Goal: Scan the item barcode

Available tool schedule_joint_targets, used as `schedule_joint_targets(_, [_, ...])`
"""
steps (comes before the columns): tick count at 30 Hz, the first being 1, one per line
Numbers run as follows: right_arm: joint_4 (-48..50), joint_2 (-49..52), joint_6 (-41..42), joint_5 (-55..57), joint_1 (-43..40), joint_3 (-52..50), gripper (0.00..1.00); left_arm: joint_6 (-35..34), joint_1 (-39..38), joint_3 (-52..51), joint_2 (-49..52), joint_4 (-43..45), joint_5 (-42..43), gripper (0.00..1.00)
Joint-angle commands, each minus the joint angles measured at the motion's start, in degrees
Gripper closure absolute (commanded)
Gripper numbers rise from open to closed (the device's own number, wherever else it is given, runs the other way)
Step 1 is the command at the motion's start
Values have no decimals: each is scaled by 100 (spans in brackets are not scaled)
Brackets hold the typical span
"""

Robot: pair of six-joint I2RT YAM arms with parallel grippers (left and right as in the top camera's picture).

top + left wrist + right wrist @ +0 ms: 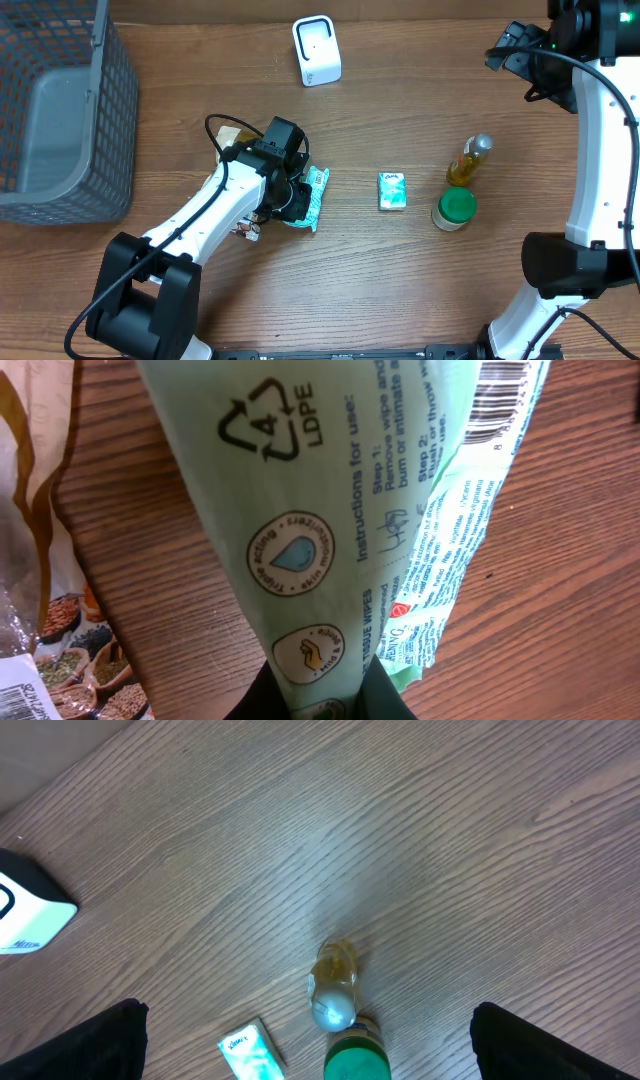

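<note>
My left gripper (292,198) is shut on a green pack of tissue wipes (310,197), pinching its near end between the black fingers (260,700). In the left wrist view the wipes pack (330,510) fills the middle, its printed back toward the camera and its barcode (500,400) at the top right. The white barcode scanner (317,50) stands at the back of the table, apart from the pack. My right gripper (512,50) hangs open high at the back right, with nothing between its fingers (100,1045).
A grey basket (60,110) stands at the far left. A small teal tissue packet (392,190), a yellow bottle (470,160) and a green-lidded jar (455,208) sit on the right. A printed food bag (50,610) lies beside the left arm.
</note>
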Motion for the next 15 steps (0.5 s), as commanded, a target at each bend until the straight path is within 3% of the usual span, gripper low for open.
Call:
schedule_joint_targets(1, [11, -101, -17, -28, -28, 72, 0, -15, 31, 50, -118, -24, -48, 96])
schedule_joint_targets(5, [11, -101, -17, -28, -28, 72, 0, -15, 31, 50, -118, -31, -48, 95])
schedule_joint_targets(9, [11, -101, -17, -28, -28, 72, 0, -15, 31, 50, -118, -22, -48, 87])
schedule_joint_targets(12, [11, -101, -17, -28, -28, 72, 0, -15, 31, 50, -118, -9, -46, 96])
schedule_joint_targets(15, [11, -101, -17, -28, -28, 72, 0, -15, 31, 50, -118, -20, -46, 96])
